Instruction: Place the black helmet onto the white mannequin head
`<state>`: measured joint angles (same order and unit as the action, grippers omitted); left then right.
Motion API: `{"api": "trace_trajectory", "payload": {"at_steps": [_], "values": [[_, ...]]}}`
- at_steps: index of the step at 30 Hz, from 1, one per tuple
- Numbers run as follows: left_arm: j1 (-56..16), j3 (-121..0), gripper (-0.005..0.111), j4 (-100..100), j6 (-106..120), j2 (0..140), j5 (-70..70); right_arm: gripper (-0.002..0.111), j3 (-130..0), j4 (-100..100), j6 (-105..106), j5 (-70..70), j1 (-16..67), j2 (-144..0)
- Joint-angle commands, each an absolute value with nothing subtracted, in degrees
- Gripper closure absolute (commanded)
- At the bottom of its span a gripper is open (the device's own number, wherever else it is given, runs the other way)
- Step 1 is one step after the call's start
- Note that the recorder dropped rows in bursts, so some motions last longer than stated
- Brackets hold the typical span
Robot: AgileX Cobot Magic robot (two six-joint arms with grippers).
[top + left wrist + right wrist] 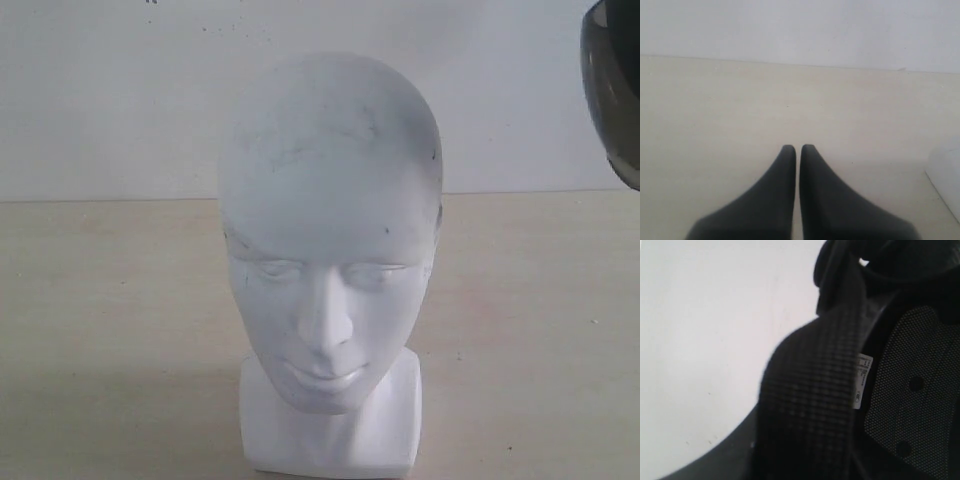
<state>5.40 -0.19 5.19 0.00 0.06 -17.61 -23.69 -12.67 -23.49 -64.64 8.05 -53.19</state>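
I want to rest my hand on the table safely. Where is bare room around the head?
In the exterior view, bare table lies left of the white mannequin head and right of it, below the raised black helmet. Crowded only at upper right, by the helmet.

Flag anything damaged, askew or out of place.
Only wear: faint dark scuffs on the crown of the white mannequin head, which stands upright. The black helmet hangs at the upper right edge of the exterior view, not yet on it.
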Motion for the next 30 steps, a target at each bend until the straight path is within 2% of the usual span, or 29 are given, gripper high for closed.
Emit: {"api": "trace_trajectory", "payload": {"at_steps": [1, 7, 17, 30], "values": [[5.1, 0.0, 0.102, 5.1, -0.5, 0.0, -17.5, 0.108, -24.1, -11.1, -31.7, -70.0, 7.9, -49.1], [5.1, 0.0, 0.102, 5.1, -0.5, 0.0, -17.5, 0.108, -26.6, -7.8, -50.5, -70.0, 7.9, -44.2], [5.1, 0.0, 0.102, 5.1, -0.5, 0.0, -17.5, 0.108, -38.0, -13.3, -79.7, -70.0, 8.0, -43.2], [5.1, 0.0, 0.102, 5.1, -0.5, 0.0, -17.5, 0.108, -41.7, -15.7, -77.6, -70.0, 16.6, -43.2]]}}
